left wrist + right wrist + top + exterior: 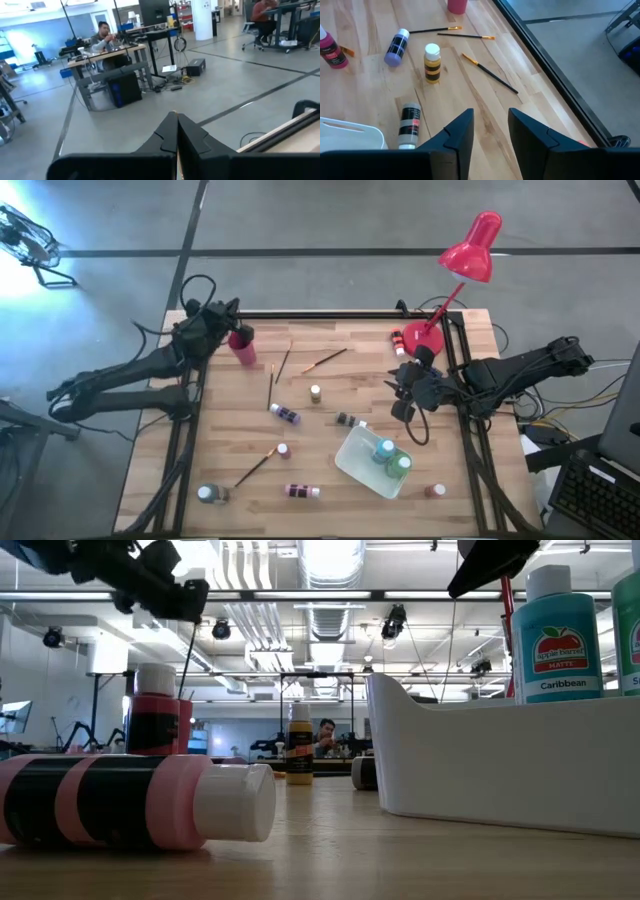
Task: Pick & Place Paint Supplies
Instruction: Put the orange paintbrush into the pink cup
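On the wooden bench (485, 107), a dark bottle (410, 125) lies lengthwise just beside the right gripper (491, 131)'s spread, empty fingers; the left gripper (176, 135)'s fingers, pressed together, are far off.

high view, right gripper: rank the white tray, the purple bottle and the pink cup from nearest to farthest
From the right gripper, fingers apart, empty:
1. White tray, just below it in the picture, holding a teal-blue and a green bottle.
2. Purple bottle, lying mid-table.
3. Pink cup, far side, by the left gripper.
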